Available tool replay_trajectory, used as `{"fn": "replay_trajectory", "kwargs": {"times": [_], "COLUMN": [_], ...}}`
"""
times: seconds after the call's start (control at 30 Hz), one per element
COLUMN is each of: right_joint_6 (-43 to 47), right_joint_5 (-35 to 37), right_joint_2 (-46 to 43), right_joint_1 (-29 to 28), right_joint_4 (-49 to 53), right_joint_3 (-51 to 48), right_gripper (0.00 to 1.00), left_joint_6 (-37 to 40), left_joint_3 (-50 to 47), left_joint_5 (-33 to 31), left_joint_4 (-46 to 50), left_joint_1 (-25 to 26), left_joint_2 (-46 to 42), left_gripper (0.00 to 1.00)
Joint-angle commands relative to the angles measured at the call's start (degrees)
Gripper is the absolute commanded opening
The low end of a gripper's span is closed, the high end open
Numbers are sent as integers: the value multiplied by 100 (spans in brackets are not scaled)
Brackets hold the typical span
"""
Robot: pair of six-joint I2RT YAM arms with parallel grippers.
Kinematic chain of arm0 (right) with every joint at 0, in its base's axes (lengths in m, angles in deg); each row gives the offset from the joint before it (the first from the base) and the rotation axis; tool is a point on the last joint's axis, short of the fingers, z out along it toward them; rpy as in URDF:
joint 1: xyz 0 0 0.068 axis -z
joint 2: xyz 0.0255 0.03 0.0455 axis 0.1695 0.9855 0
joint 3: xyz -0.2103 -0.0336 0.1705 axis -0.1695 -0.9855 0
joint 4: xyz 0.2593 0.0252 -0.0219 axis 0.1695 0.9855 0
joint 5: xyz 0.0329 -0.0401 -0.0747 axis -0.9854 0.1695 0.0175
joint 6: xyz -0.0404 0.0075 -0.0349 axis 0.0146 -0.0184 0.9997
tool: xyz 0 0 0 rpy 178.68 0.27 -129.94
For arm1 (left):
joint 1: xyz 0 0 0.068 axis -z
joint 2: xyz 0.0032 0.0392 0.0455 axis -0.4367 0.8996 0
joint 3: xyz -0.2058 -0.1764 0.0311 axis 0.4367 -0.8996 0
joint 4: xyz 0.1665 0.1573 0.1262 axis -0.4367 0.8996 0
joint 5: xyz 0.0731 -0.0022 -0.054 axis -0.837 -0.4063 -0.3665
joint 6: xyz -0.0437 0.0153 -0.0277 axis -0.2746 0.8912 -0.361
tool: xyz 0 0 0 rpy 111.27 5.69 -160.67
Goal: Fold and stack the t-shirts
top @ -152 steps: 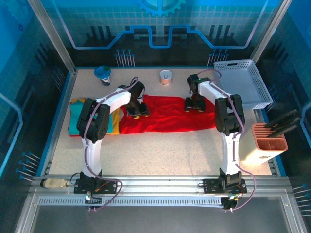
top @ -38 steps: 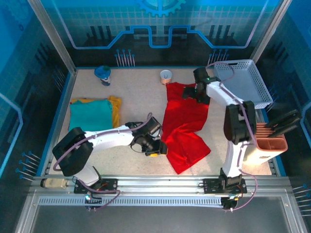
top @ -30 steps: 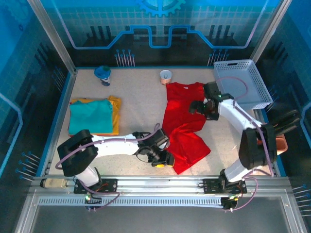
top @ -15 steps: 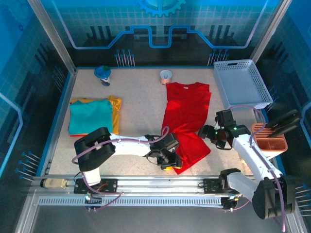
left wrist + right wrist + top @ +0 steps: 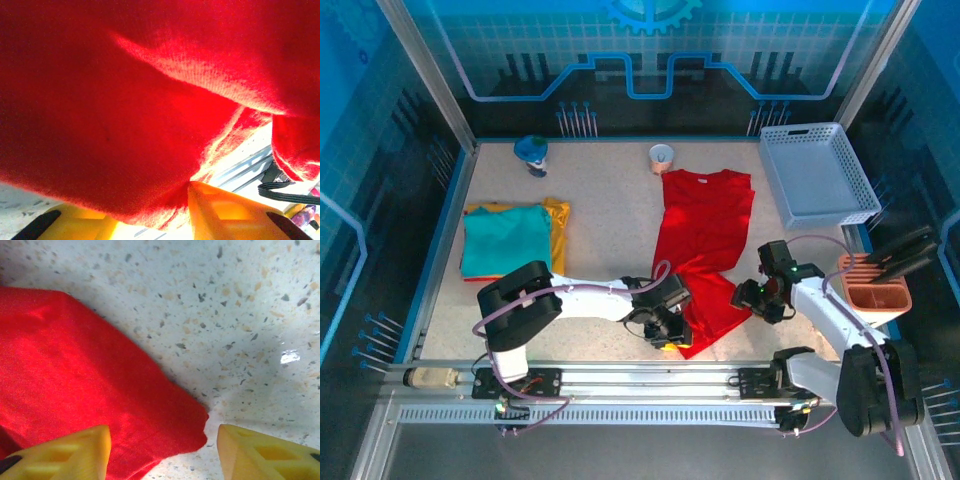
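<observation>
The speckled table point(image 5: 610, 220) bears a red t-shirt point(image 5: 705, 225), a yellow-orange t-shirt point(image 5: 558, 235) under a teal t-shirt point(image 5: 505, 240), and a basket point(image 5: 817, 170).

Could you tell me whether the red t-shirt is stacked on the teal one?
No, the red t-shirt lies crumpled well to the right of the teal t-shirt.

Speckled pale surface point(image 5: 610, 230), blue gridded back wall point(image 5: 520, 60) with gear motif, aluminium frame posts point(image 5: 425, 75), metal rail point(image 5: 650, 375) along near edge, blue light
</observation>
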State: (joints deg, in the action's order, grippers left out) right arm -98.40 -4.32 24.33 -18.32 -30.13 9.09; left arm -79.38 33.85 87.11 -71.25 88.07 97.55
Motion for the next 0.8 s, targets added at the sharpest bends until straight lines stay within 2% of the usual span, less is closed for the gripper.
{"fn": "replay_trajectory", "kwargs": {"times": [0.0,0.1,0.17,0.27,0.4,0.5,0.63,0.77], "right_joint_6": [6,69,59,-104,-688,-1218,-1872,-2318], "right_joint_5": [-97,-266,-280,-168,-68,-259,-198,85], "right_joint_2": [225,427,447,170,-770,-1577,-2315,-2617], "right_joint_1": [21,-10,-58,-175,-341,-486,-1091,-1712], "right_joint_4": [-225,-394,-358,-34,611,1085,1677,2132], "right_joint_3": [-51,-43,-9,69,20,-81,20,349], "right_gripper": [56,39,21,6,0,0,0,0], "left_joint_6": [255,308,377,445,416,401,531,678], "left_joint_3": [84,80,80,16,-263,-482,-709,-747], "left_joint_5": [-387,-398,-412,-431,-554,-569,-400,-422], "left_joint_4": [-46,11,89,238,378,527,670,1050], "left_joint_1": [18,14,14,19,72,102,117,181], "left_joint_2": [279,237,190,48,-309,-645,-1073,-1543], "left_gripper": [31,25,20,13,8,5,5,5]}}
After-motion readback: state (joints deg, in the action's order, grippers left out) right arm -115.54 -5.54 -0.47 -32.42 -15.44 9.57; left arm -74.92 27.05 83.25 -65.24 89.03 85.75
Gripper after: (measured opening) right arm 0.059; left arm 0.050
